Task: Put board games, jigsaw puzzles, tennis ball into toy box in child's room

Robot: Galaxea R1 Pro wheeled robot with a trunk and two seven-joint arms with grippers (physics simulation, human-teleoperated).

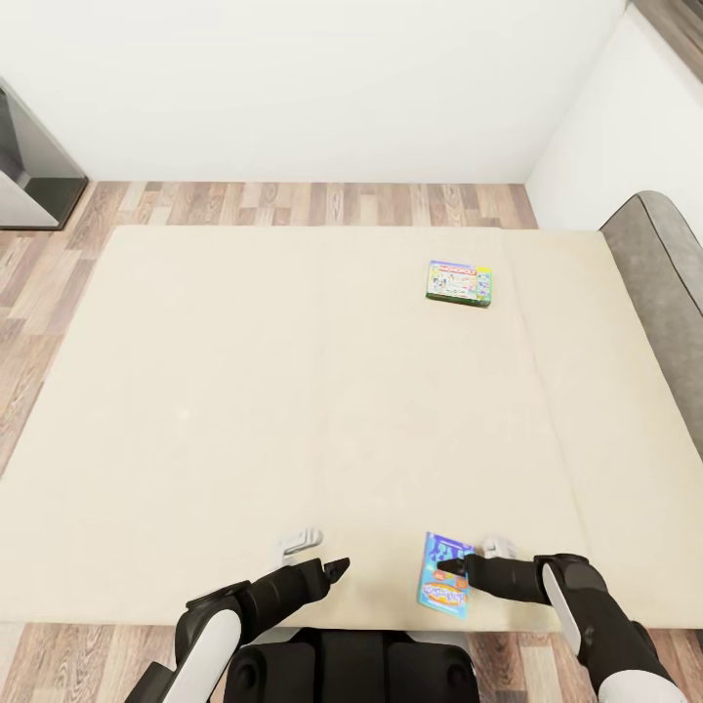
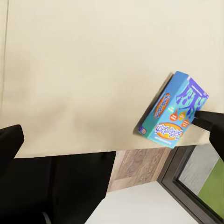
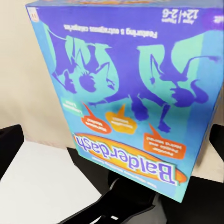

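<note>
I stand at the long side of the bed (image 1: 244, 391), over its plain beige mattress. The smaller blue board game (image 1: 444, 588) lies flat on the mattress at the near edge, and my right gripper (image 1: 447, 566) is open over it. Its blue printed face shows close up in the right wrist view (image 3: 126, 93) and from the side in the left wrist view (image 2: 173, 112). The green-edged Monopoly board game (image 1: 459, 282) lies flat far across the mattress, to the right. My left gripper (image 1: 337, 566) hovers open and holds nothing, left of the blue box.
The grey upholstered headboard (image 1: 664, 293) runs along the bed's right side. Wood-plank floor (image 1: 293, 203) lies beyond the far edge, below white walls. A dark grey piece of furniture (image 1: 29, 166) stands at the far left. A window frame (image 2: 200, 186) shows past the near edge.
</note>
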